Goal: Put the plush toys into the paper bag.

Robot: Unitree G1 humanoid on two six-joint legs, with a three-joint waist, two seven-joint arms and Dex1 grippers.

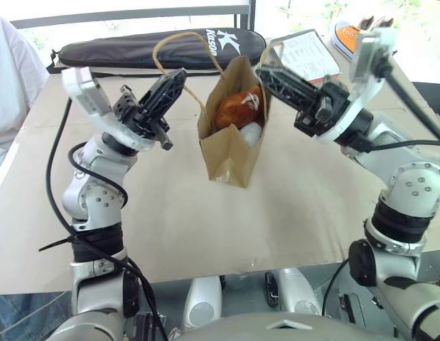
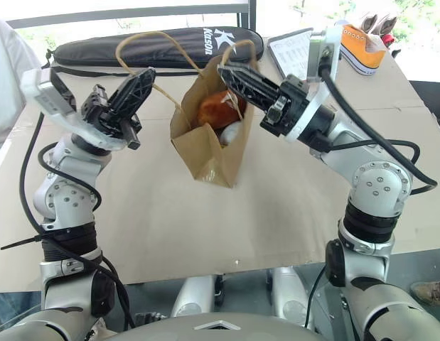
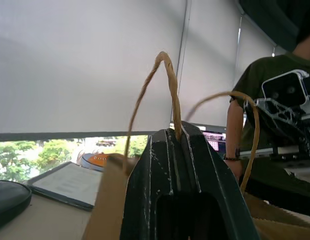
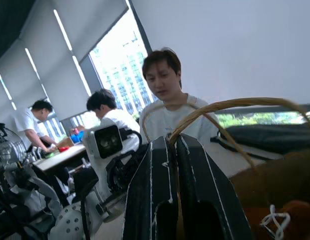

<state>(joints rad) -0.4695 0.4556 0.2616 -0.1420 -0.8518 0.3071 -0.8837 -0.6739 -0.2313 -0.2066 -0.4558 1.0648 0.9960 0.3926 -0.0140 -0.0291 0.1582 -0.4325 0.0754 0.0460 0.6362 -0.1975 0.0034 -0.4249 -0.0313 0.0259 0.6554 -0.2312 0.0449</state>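
I'm gripping a cord handle in each clenched hand—left hand (image 1: 167, 85), right hand (image 1: 271, 77)—the paper bag (image 1: 223, 145) still standing on the table, so the plush toys (image 1: 239, 106) aren't spilling.

My left claw (image 2: 138, 79) and right claw (image 2: 230, 73) each pinch a twisted tan cord handle of the brown kraft paper bag (image 2: 205, 145), holding the brown rounded plush toy (image 2: 216, 106) and white plush toy (image 2: 230, 132), over the cardboard-covered worktop (image 2: 205, 227).
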